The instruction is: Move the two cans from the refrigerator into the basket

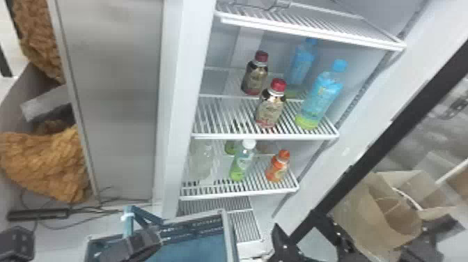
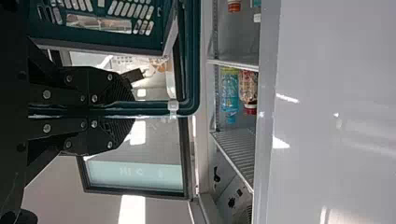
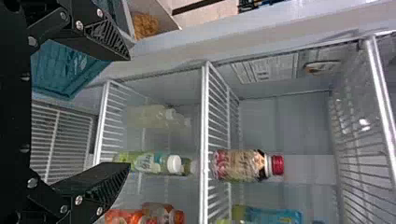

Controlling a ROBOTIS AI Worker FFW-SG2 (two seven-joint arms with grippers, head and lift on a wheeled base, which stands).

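Two red-capped bottles (image 1: 271,110) stand upright inside refrigerator (image 1: 186,80), on shelf (image 1: 226,130) at its mid-height; blue bottles (image 1: 319,95) beside them. Green bottle (image 1: 241,165) and orange bottle (image 1: 277,168) lower in refrigerator. Basket (image 1: 228,231) before refrigerator's lower left, left claw (image 1: 139,241) narrow, clamped on its handle (image 1: 128,223). Right claw (image 1: 295,224) wide, nothing between fingers, before refrigerator's lower right.

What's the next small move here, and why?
Probably raise the right gripper toward the front red-capped bottle: its fingers stand apart, empty, below that bottle's shelf, while the left gripper holds the basket, seemingly ready to receive it.
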